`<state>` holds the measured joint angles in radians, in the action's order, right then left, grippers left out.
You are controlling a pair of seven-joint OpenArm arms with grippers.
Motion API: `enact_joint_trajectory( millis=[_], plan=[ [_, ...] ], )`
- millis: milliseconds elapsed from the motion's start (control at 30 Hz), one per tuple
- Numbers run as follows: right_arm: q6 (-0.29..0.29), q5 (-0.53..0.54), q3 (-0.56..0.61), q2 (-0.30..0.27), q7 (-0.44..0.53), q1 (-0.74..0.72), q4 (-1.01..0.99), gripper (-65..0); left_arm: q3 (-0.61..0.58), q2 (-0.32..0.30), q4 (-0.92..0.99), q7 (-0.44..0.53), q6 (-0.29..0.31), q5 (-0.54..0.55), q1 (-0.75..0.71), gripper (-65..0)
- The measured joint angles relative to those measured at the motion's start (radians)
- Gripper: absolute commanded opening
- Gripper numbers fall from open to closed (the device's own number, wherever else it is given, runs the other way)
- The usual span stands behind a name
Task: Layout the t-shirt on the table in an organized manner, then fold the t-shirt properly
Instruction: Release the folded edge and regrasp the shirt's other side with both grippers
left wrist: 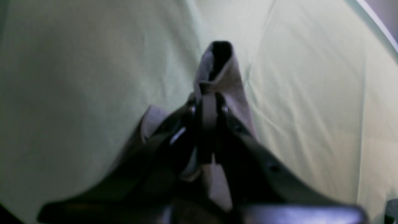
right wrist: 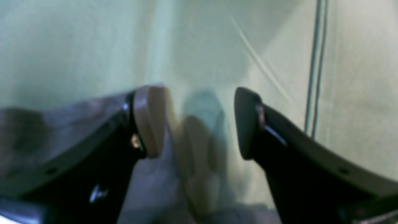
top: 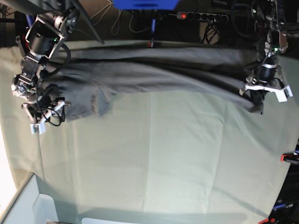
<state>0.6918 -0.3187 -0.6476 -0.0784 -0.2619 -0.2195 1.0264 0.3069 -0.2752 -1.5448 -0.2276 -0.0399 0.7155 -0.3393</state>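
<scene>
The dark grey t-shirt point(top: 154, 74) lies stretched in a long band across the far part of the table point(top: 163, 154). My left gripper point(top: 258, 106) is shut on the shirt's right end. In the left wrist view a fold of the t-shirt point(left wrist: 219, 67) sticks out past that gripper's point(left wrist: 208, 98) closed tips, above the table point(left wrist: 93, 93). My right gripper point(top: 46, 116) stands open at the shirt's left end. In the right wrist view its fingers point(right wrist: 150, 121) straddle the t-shirt's point(right wrist: 62, 115) edge on the table point(right wrist: 77, 46), one over the cloth, one over bare table; nothing is pinched.
A red-orange clip point(top: 289, 157) sits on the table's right edge. A power strip point(top: 201, 16) and cables lie behind the far edge. A white box point(top: 28, 205) stands at the near left corner. A thin double line runs along the table by my right gripper.
</scene>
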Motion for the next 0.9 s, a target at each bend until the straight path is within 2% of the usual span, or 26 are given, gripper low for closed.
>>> enact_joint_trajectory(
  millis=[167,433,467,533,667,800,900],
  plan=[
    [0.000,0.005,0.089,0.008,0.000,0.021,0.000,-29.5,0.000,-0.004,0.012,-0.002,0.000,0.001,0.020,-65.0],
    [0.000,0.004,0.099,0.008,0.002,0.036,-0.004,-30.6,0.000,-0.001,0.035,-0.005,0.000,0.000,0.037,-65.0],
    [0.000,0.004,0.099,0.009,0.000,0.035,-0.004,-32.6,0.000,-0.001,0.035,-0.005,-0.001,0.000,0.042,-65.0],
    [0.000,0.004,0.101,0.009,0.001,0.035,-0.004,-40.4,0.000,-0.001,0.044,-0.004,0.003,0.000,0.056,-65.0],
    [0.000,0.004,0.108,0.008,0.000,0.035,-0.004,-64.8,0.000,-0.001,0.062,-0.002,0.002,0.000,0.055,-65.0],
    [0.000,0.000,0.174,0.007,-0.005,0.021,-0.006,-65.0,-0.001,0.001,0.089,-0.007,0.003,-0.003,0.099,-65.0],
    [0.000,0.000,0.177,0.007,-0.007,-0.029,-0.006,-65.0,-0.006,0.004,0.121,-0.008,0.003,0.000,0.146,-65.0]
  ],
)
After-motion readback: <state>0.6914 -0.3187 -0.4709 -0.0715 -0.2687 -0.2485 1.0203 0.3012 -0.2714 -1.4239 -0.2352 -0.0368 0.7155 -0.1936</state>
